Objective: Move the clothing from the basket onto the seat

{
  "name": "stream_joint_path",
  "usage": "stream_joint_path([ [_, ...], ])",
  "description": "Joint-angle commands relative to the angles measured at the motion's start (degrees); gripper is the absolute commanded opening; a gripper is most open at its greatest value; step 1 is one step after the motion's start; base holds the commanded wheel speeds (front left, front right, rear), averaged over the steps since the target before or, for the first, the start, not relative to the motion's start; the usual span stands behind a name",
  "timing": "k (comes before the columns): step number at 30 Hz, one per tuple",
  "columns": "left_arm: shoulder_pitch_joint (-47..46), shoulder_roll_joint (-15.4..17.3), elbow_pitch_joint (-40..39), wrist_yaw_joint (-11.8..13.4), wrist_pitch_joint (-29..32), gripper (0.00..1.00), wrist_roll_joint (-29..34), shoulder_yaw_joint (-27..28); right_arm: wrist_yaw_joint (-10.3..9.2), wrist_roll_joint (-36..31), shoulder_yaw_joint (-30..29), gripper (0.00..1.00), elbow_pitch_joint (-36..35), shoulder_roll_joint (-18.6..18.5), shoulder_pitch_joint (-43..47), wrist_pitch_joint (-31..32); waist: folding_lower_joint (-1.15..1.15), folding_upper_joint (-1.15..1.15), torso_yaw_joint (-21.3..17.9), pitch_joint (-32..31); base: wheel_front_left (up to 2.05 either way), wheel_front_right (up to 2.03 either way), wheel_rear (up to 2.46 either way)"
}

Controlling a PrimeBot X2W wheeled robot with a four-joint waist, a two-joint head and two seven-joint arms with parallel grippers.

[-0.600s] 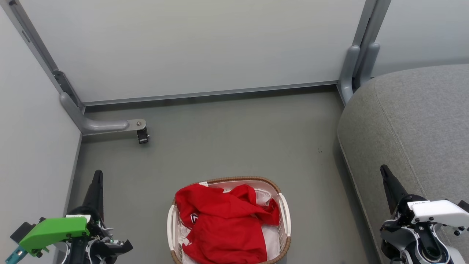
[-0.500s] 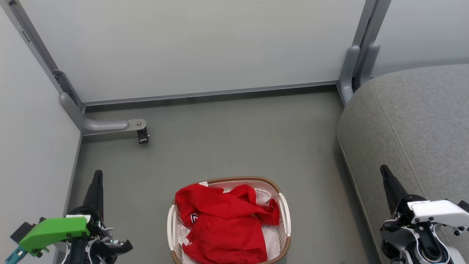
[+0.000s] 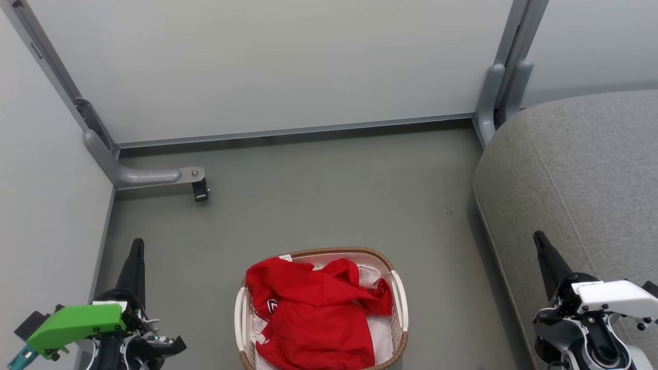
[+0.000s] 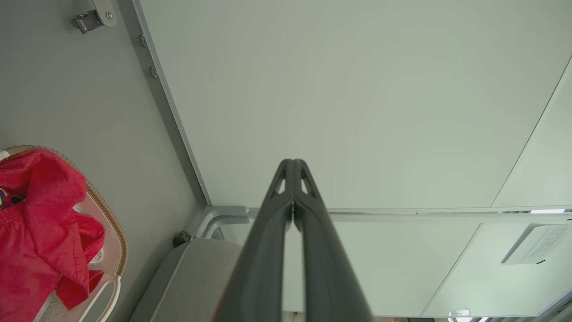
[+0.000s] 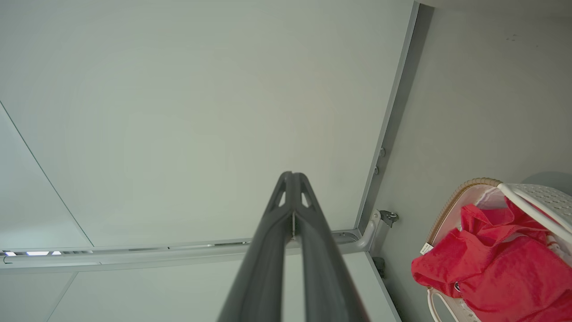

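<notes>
Left gripper (image 3: 136, 246): you have the two dark fingers pressed together tip to tip, nothing between them. It hovers low at the left over the grey floor (image 3: 318, 195), just beside the left wall panel (image 3: 46, 195), with a green cover (image 3: 77, 321) on its wrist

Right gripper (image 3: 538, 238): fingers likewise closed on each other and empty, pointing up in front of the near edge of the seat (image 3: 581, 169). Its wrist carries a white cover (image 3: 614, 294)

Writing, for your record:
- black-and-white mark (image 3: 272, 304) on the left side of the clothing (image 3: 313, 313), too small to read
- small white tag (image 3: 284, 257) at the garment's far edge, by the woven rim, unreadable
- left wrist view: a white printed notice (image 4: 534, 243) on a far panel, lines too fine to make out

Container: the laundry basket (image 3: 334, 252) stands on the floor between your two grippers, well apart from both. The red clothing lies crumpled inside it, draped over the far-left rim. White cloth (image 3: 380, 329) shows under the red at the right side

The seat is to the basket's right, not touching it; a stitched seam runs along its grey fabric
</notes>
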Motion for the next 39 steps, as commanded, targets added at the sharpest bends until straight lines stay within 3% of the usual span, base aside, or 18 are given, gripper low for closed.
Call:
stream_joint_path([
  [1,-0.6,0.0,-0.1,-0.2,0.1,0.0,-0.2,0.1,-0.02,0.3,-0.1,0.0,-0.2,-0.3,-0.4,0.0,0.0,0.0,0.0,0.0,0.0,0.0,0.0],
  [38,-0.6,0.0,-0.1,-0.2,0.1,0.0,-0.2,0.1,-0.02,0.3,-0.1,0.0,-0.2,-0.3,-0.4,0.0,0.0,0.0,0.0,0.0,0.0,0.0,0.0],
  [39,-0.6,0.0,-0.1,-0.2,0.1,1.0,-0.2,0.1,-0.02,0.3,-0.1,1.0,-0.2,-0.3,-0.4,0.0,0.0,0.0,0.0,0.0,0.0,0.0,0.0],
])
